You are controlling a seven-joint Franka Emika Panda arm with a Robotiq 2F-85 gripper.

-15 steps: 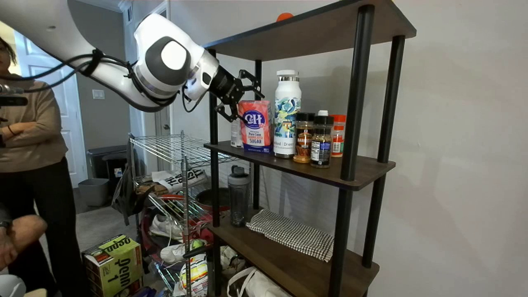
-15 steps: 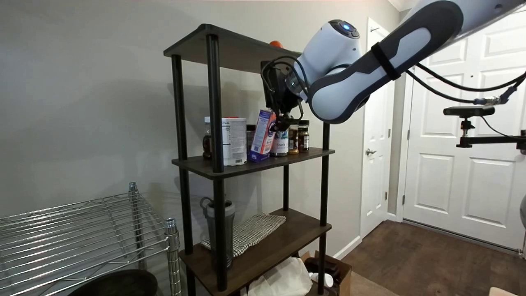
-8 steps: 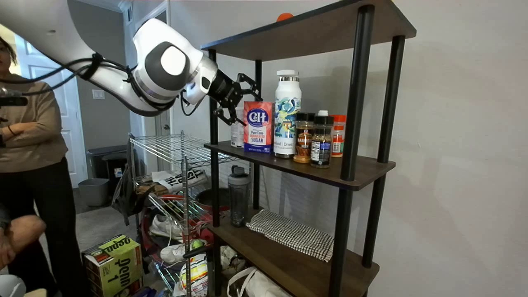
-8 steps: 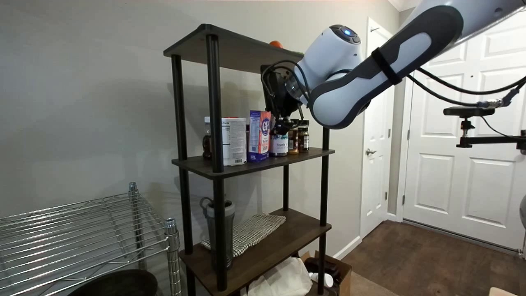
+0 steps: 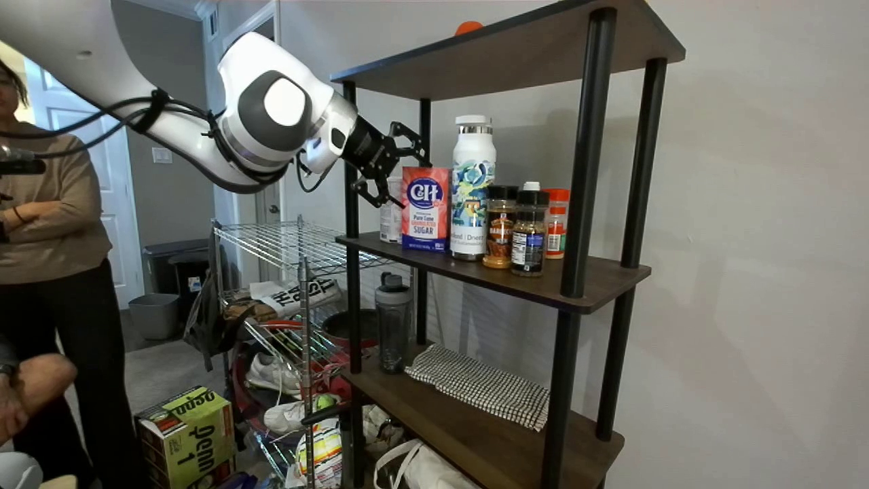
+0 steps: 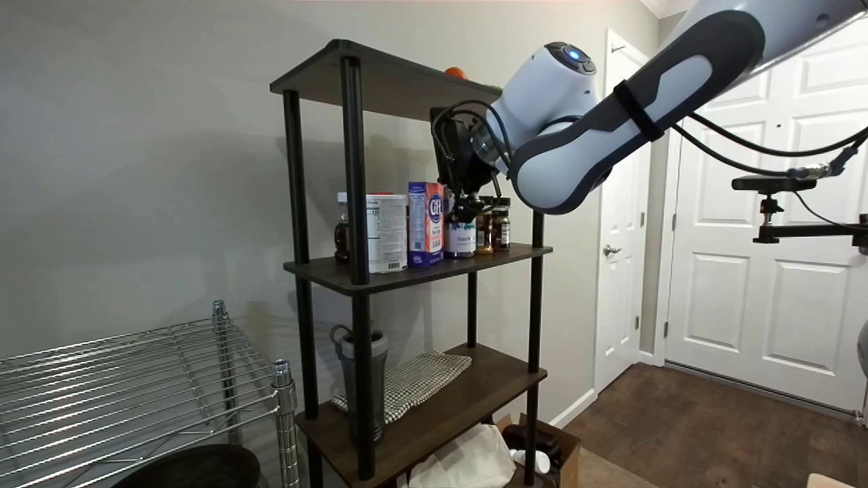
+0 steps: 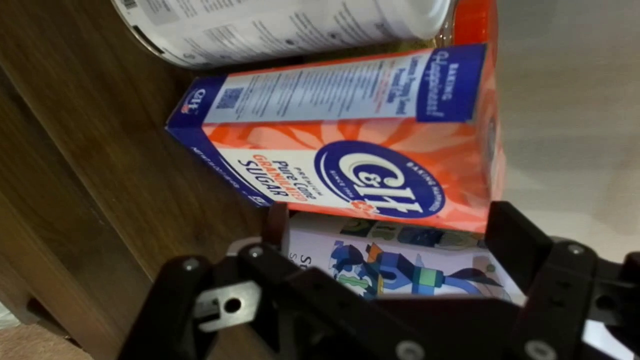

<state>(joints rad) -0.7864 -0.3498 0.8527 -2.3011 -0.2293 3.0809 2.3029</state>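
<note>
My black gripper [image 7: 394, 234] is open, its fingers wide apart with nothing gripped between them. In the wrist view the red, white and blue sugar box [image 7: 350, 150] lies just beyond the fingertips, and the patterned white bottle [image 7: 390, 265] shows behind the gap. The box [image 5: 426, 210] stands upright on the shelf beside the bottle [image 5: 473, 183] in both exterior views. The gripper [image 5: 414, 185] is at the box's upper front; whether it touches the box I cannot tell. On the box's far side from the bottle stands a white canister [image 6: 386, 234].
Spice jars [image 5: 500, 231] stand beside the bottle. The dark shelf unit has black posts [image 5: 588, 149] and a top board [image 5: 516, 51] above the gripper. On the lower shelf are a grey shaker bottle [image 5: 394, 322] and a checked cloth [image 5: 482, 384]. A wire rack [image 6: 135, 379] stands alongside.
The sugar box was tilted close to the gripper a second ago and now stands upright on the shelf. The arm has sunk and backed off slightly; the gripper has stayed open.
</note>
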